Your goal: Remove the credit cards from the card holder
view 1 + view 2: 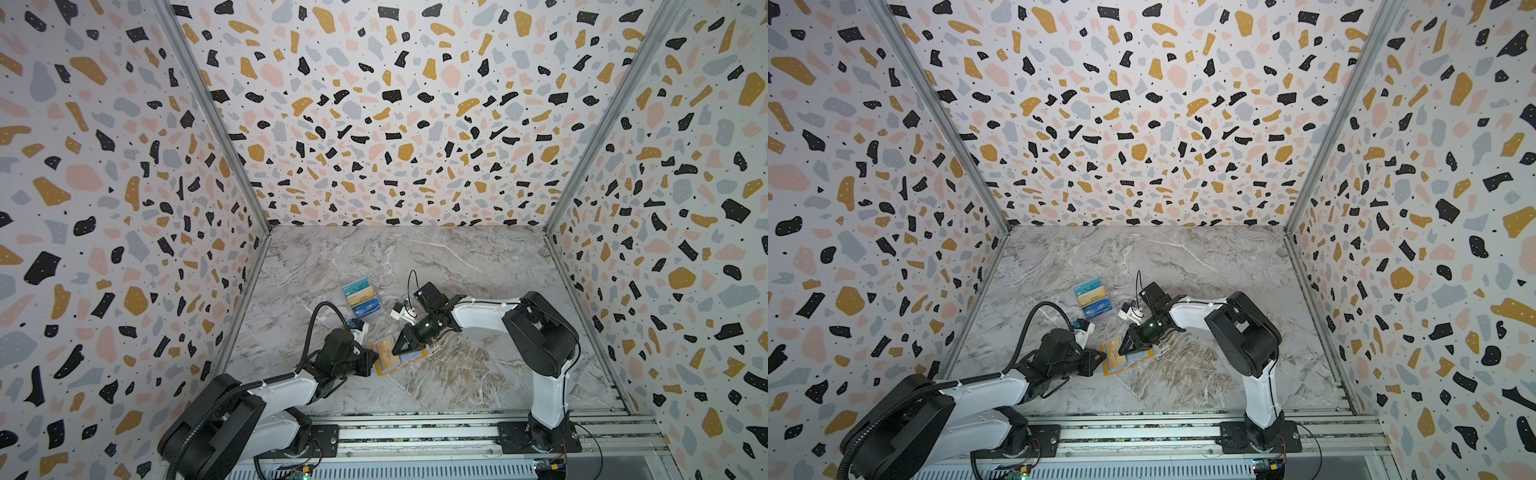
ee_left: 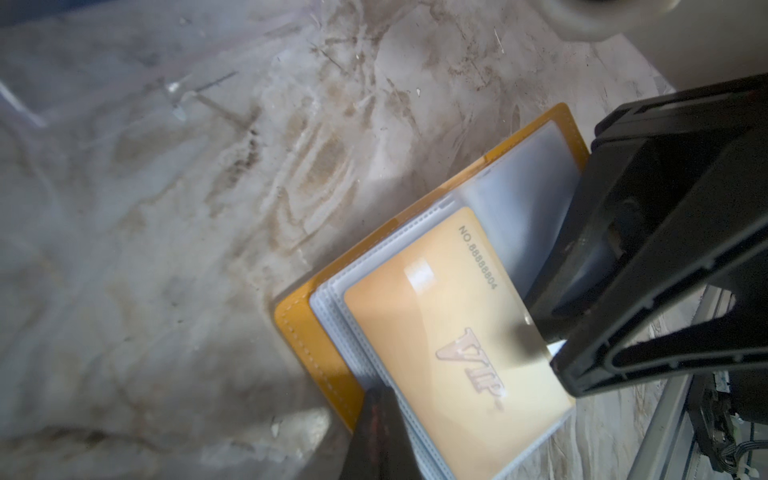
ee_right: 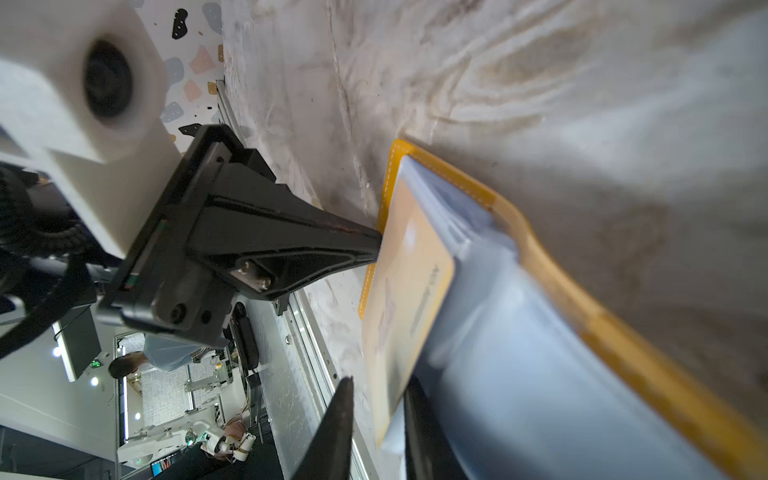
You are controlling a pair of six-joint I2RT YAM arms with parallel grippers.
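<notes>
The card holder (image 1: 419, 355) (image 1: 1144, 354), a yellow cover with clear sleeves, lies open on the marble between both arms. A beige-gold "VIP" credit card (image 2: 436, 332) (image 3: 409, 286) sits on its sleeves. Its near corner sticks out between the fingers of my right gripper (image 1: 395, 351) (image 1: 1121, 351) (image 3: 380, 386), and a gap shows beside the card. My left gripper (image 1: 376, 354) (image 1: 1104, 355) (image 2: 376, 419) is shut, its tip resting on the holder's (image 2: 307, 332) left edge. Three more credit cards, teal (image 1: 356, 287), beige-gold (image 1: 360, 297) and dark blue (image 1: 366, 307), lie side by side farther back.
Patterned walls close the cell on three sides. An aluminium rail (image 1: 415, 432) with both arm bases runs along the front edge. Bare marble (image 1: 457, 266) stretches behind and to the right of the holder.
</notes>
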